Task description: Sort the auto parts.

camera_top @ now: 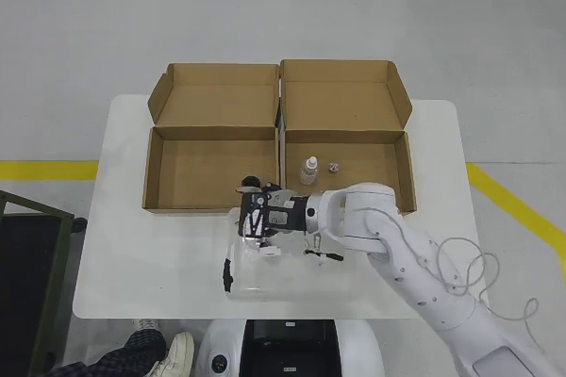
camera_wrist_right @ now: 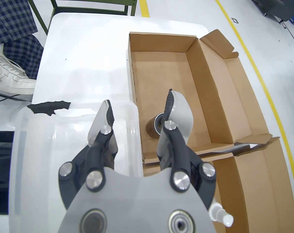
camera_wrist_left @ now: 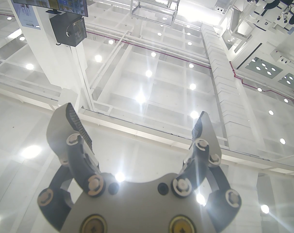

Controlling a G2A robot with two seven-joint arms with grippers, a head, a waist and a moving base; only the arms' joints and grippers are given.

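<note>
**Right gripper** [camera_wrist_right: 138, 109]: jaws spread apart, nothing between them. One finger hangs over the clear bin [camera_wrist_right: 52, 146], the other over the left cardboard box [camera_wrist_right: 205, 73]. The gap between the fingers lies above the line where bin and box meet.

**Part position:** one dark cylindrical part [camera_wrist_right: 152, 127] stands on the floor of the left cardboard box, in the corner nearest the bin. It is just beside the box-side finger and partly hidden behind it; contact cannot be confirmed.

**Left gripper** [camera_wrist_left: 137, 124]: jaws spread apart, holding nothing, pointed up at the ceiling.

**Inventory:**
- Cardboard boxes: two, side by side and touching, flaps open.
- Right cardboard box [camera_top: 368, 184]: one white bottle [camera_top: 308, 170] and one small round part [camera_top: 333, 165], near each other.
- Clear bin: one, with one strip of black tape [camera_wrist_right: 48, 106] on its rim.
- All stand on the white table [camera_top: 151, 264].
</note>
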